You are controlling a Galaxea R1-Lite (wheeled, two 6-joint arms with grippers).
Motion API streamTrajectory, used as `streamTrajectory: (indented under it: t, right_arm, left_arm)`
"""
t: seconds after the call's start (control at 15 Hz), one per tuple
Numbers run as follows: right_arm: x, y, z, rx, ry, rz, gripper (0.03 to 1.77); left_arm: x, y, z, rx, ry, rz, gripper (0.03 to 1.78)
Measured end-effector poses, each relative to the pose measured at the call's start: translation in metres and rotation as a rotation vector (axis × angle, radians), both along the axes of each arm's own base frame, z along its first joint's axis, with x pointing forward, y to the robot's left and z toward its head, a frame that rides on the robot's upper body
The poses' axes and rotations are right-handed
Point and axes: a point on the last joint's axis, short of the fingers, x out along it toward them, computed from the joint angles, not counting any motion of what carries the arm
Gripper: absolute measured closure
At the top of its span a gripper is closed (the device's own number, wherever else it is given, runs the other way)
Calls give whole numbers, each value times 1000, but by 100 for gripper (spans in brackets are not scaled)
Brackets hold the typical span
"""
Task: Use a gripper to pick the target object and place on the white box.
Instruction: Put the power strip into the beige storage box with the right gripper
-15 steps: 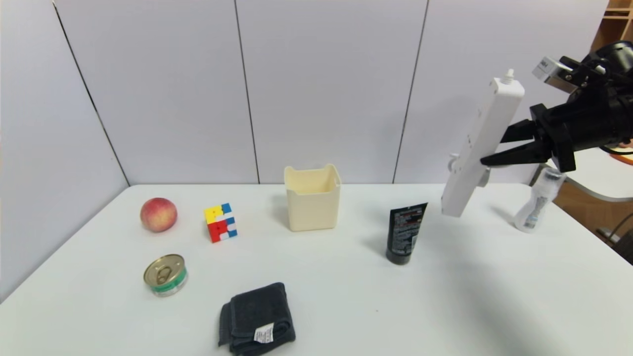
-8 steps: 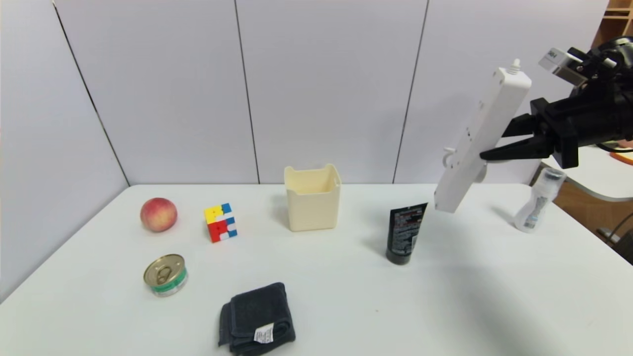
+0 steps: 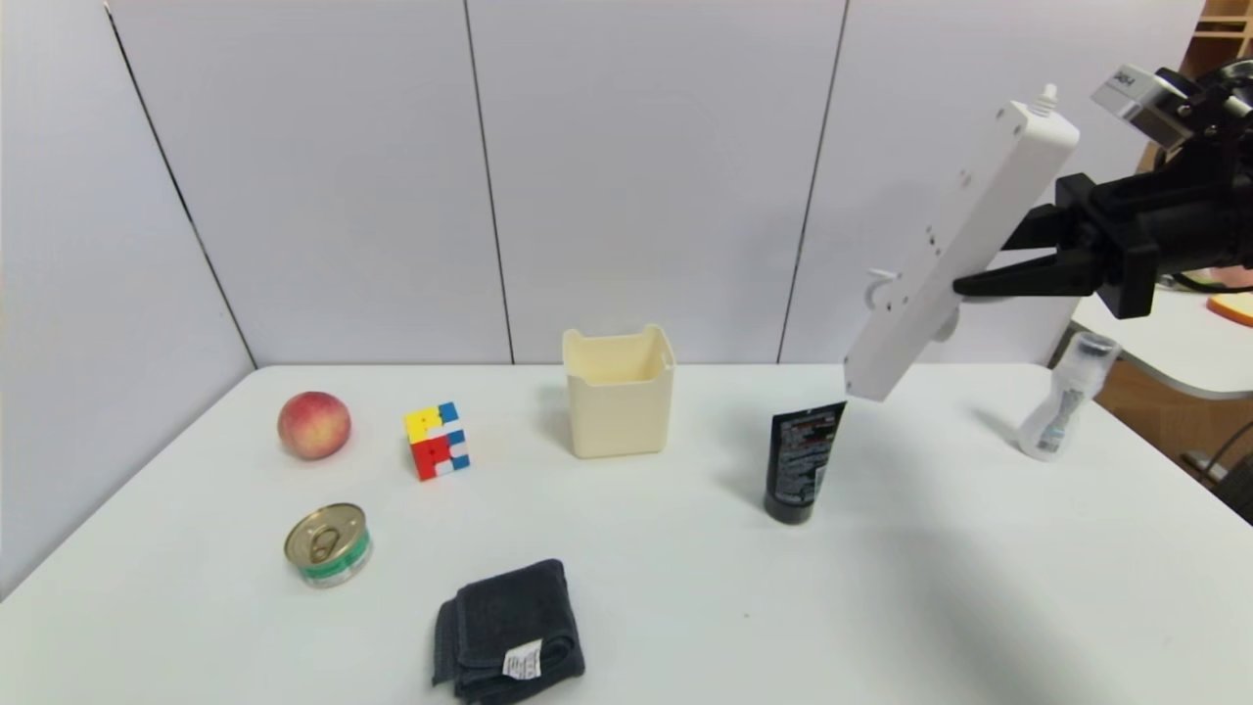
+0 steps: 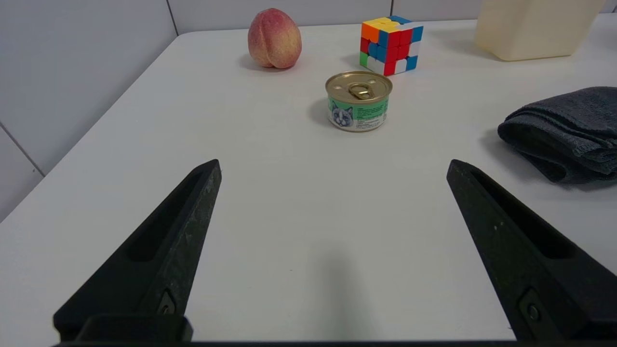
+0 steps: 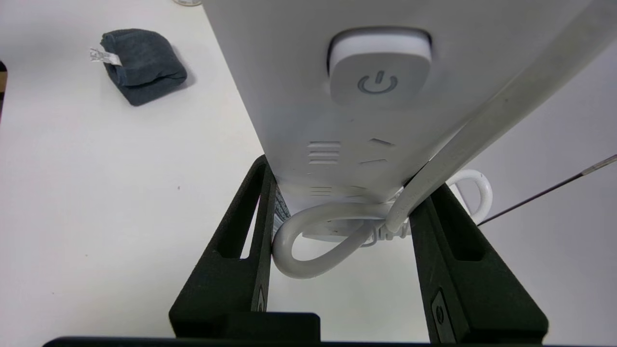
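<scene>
Left gripper [image 4: 332,164] sits parked low at the table's [image 3: 685,607] near left edge, jaws spread wide and empty, facing the can [image 4: 358,100]. Further right, the white box [image 3: 619,394] stands at the back beside the black tube [image 3: 801,460]. Above that tube, the right gripper [image 3: 964,286] clamps the power strip [image 3: 954,250], tilted, airborne.

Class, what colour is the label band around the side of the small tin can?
Green, with a cat's face printed on the can; clearest in the left wrist view.
</scene>
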Motion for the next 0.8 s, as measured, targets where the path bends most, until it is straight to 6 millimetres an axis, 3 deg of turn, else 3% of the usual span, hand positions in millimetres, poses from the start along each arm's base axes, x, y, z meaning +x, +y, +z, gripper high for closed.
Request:
streamTrajectory:
  t: [0.8]
  right_arm:
    - [1, 36, 0, 30, -1, 133, 97]
  left_arm:
    - [0, 0, 0, 0, 1, -1, 12]
